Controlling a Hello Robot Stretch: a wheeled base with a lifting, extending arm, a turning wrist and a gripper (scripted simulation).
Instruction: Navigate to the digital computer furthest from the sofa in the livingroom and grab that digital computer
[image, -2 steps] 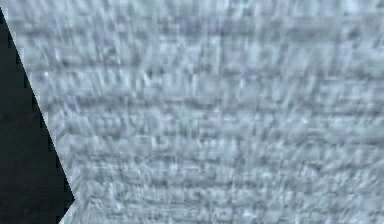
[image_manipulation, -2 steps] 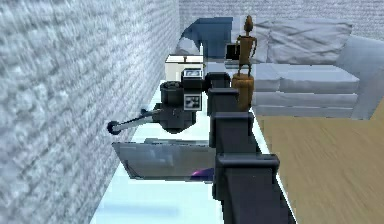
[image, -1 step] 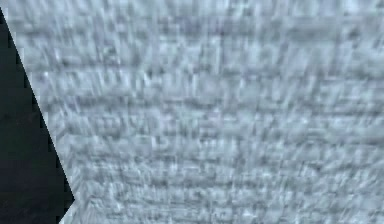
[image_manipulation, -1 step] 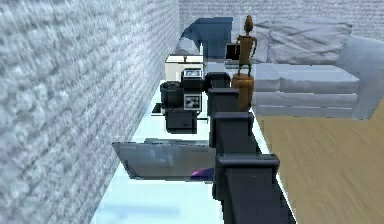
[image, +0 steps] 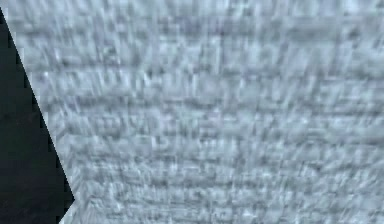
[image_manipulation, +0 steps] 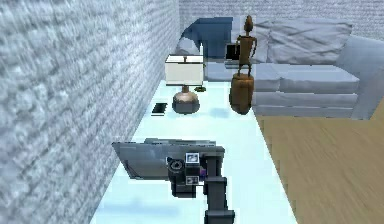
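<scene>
A grey laptop (image_manipulation: 145, 160) stands on the near end of a long white table (image_manipulation: 250, 160) in the arm side view. The dark arm (image_manipulation: 216, 198) rises from the bottom edge, and the gripper (image_manipulation: 180, 172) is at the laptop's right part. With the laptop right at and behind the gripper's far end, I cannot tell whether it holds anything. Beyond the table's far end, on the sofa (image_manipulation: 300, 70), a dark upright thing (image_manipulation: 232, 52) may be another computer.
Farther along the table stand a lamp (image_manipulation: 185, 78) with a white shade, a small dark flat thing (image_manipulation: 159, 108) and a tall brown wooden statue (image_manipulation: 243, 70). A pale brick wall (image: 220, 110) is very close ahead and runs along the table's left side. Wooden floor (image_manipulation: 330, 160) lies right.
</scene>
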